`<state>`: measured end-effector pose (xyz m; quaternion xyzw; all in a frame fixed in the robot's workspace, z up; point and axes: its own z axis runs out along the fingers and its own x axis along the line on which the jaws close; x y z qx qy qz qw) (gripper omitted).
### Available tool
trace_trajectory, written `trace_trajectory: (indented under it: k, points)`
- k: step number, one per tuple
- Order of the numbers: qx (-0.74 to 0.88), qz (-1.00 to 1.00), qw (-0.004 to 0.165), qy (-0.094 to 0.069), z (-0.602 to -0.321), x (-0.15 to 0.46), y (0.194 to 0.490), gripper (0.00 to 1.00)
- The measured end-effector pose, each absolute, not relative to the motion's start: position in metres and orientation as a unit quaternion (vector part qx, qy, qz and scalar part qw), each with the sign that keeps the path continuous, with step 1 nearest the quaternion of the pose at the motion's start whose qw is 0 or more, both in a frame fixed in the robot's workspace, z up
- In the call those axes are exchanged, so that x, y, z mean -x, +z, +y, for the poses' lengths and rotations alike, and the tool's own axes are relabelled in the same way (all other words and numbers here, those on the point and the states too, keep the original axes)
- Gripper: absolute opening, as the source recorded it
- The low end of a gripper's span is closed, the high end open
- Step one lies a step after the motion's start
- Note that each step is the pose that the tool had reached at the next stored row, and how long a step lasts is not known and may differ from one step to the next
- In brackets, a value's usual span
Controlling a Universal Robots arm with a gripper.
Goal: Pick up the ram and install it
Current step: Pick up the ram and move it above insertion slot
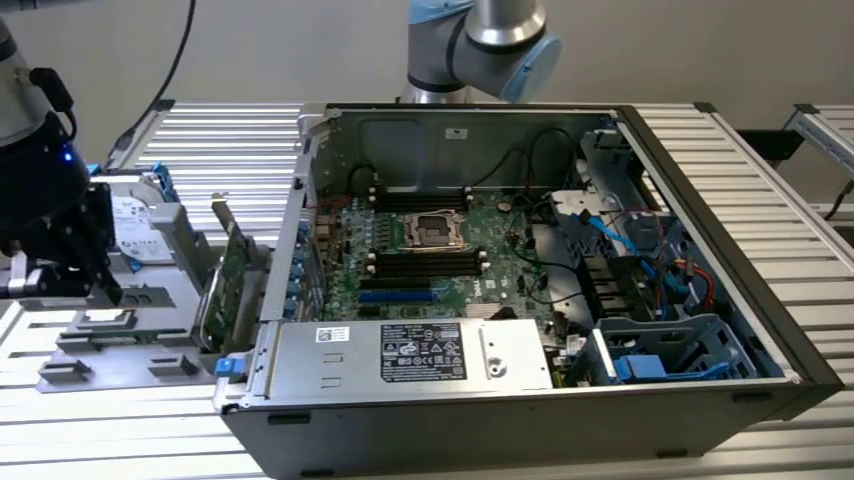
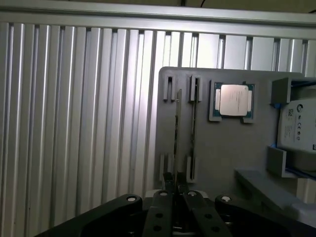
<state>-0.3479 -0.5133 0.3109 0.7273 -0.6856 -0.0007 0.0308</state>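
One ram (image 2: pixel 178 133) in hand (image 2: pixel 177 191)

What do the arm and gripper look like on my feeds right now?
The arm has silver tubular joints with light-blue end caps. The gripper is matt black; its jaws are flat angular plates with screw holes and four silver bolt heads. Its black wrist housing carries a small blue light and a black cable.
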Motion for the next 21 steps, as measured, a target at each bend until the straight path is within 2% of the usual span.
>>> trace_trajectory:
  k: [21]
  points:
    - [-0.727, -0.685, 0.04, -0.005, -0.502, 0.286, 0.371, 0.14]
